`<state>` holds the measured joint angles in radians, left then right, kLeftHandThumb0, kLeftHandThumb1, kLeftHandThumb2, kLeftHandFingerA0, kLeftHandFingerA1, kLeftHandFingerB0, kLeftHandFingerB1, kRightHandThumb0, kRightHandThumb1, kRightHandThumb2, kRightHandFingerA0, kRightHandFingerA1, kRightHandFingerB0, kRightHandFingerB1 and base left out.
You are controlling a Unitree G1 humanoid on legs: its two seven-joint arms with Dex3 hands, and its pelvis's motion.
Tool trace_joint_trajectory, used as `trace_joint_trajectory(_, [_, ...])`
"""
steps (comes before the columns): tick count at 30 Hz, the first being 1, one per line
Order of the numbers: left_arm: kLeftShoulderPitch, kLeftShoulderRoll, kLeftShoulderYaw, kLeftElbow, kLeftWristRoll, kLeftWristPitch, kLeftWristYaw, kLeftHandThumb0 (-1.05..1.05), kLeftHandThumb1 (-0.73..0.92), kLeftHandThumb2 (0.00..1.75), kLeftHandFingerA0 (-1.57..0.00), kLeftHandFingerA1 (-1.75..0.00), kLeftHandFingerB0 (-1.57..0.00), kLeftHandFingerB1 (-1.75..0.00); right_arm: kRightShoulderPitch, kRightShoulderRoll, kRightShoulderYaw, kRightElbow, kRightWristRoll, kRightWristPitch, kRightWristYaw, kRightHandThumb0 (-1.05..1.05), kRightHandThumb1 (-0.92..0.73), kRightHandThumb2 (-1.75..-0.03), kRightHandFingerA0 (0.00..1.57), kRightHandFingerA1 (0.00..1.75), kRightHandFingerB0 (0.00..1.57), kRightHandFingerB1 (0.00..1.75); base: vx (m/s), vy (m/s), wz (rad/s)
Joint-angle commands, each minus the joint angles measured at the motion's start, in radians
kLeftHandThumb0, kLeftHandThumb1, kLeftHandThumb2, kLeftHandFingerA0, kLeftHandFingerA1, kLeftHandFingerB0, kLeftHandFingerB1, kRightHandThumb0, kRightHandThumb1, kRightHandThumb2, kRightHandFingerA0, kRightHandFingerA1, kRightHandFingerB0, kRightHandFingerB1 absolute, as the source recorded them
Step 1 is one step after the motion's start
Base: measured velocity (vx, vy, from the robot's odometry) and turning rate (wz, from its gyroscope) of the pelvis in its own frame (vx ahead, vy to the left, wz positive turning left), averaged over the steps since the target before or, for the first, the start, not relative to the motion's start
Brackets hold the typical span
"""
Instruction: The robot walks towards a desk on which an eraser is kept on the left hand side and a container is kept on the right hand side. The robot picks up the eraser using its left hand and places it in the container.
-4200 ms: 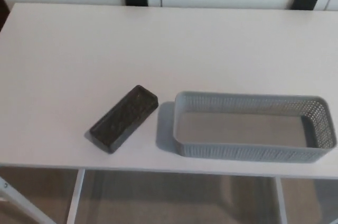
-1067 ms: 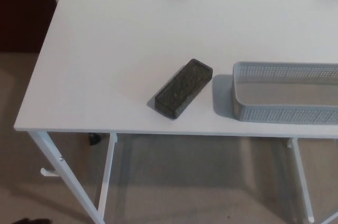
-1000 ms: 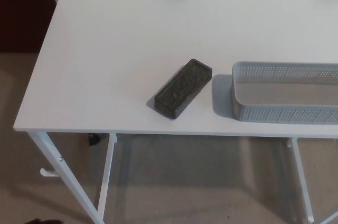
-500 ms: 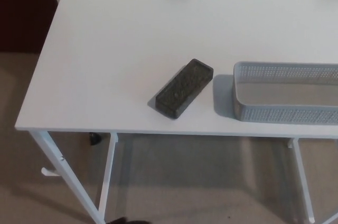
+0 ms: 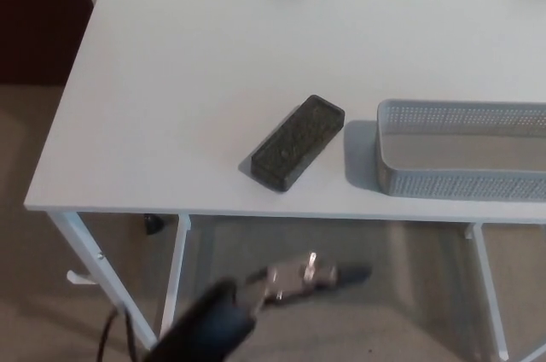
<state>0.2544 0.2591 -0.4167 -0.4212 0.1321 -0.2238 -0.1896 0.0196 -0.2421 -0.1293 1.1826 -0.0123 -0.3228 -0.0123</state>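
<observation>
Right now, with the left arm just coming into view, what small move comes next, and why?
Probably raise the left hand up and forward above the desk edge, toward the eraser. The hand is blurred, below the desk's front edge, and holds nothing I can make out. The eraser lies flat and diagonal on the desk, apart from the container, which looks empty.

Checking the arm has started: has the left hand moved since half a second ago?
Yes. The left hand has come up into view from the bottom left, below the desk's front edge. It is blurred, still short of the eraser.
</observation>
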Motion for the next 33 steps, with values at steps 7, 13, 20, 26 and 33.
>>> trace_joint_trajectory(7, [-0.761, -0.057, 0.131, -0.012, 0.39, 0.401, 0.03, -0.7, 0.42, 0.54, 0.0, -0.36, -0.17, -0.32, -0.022, -0.026, 0.018, -0.019, -0.026, 0.011, -0.018, -0.29, -0.41, -0.63, 0.7, 0.54, 0.54, 0.51, 0.0, 0.0, 0.0])
trace_joint_trajectory(13, [-0.807, -0.06, 0.051, 0.266, 0.535, 0.487, 0.124, -0.64, 0.41, 0.73, 0.0, 0.0, -0.12, -0.2, -0.026, -0.03, 0.033, -0.015, -0.038, 0.015, -0.023, -0.29, -0.43, -0.63, 0.65, 0.52, 0.53, 0.5, 0.0, 0.0, 0.0])
trace_joint_trajectory(20, [-0.862, -0.105, -0.017, 0.511, 0.569, 0.616, 0.166, -0.63, 0.4, 0.72, 0.0, 0.0, -0.09, -0.16, -0.023, -0.029, 0.033, -0.02, -0.03, 0.012, -0.011, -0.19, -0.49, -0.54, 0.67, 0.47, 0.56, 0.45, 0.0, 0.0, 0.0])
trace_joint_trajectory(26, [-0.882, -0.166, -0.078, 0.709, 0.6, 0.68, 0.233, -0.61, 0.39, 0.7, 0.0, 0.0, -0.07, -0.13, -0.029, -0.025, 0.036, -0.027, -0.033, 0.022, -0.021, -0.27, -0.42, -0.62, 0.66, 0.54, 0.53, 0.51, 0.0, 0.0, 0.0])
trace_joint_trajectory(33, [-0.894, -0.215, -0.114, 0.878, 0.609, 0.694, 0.299, -0.62, 0.39, 0.73, 0.0, -0.04, -0.02, -0.12, -0.042, -0.028, 0.03, -0.021, -0.029, 0.029, -0.017, -0.28, -0.41, -0.63, 0.64, 0.56, 0.54, 0.51, 0.0, 0.0, 0.0])
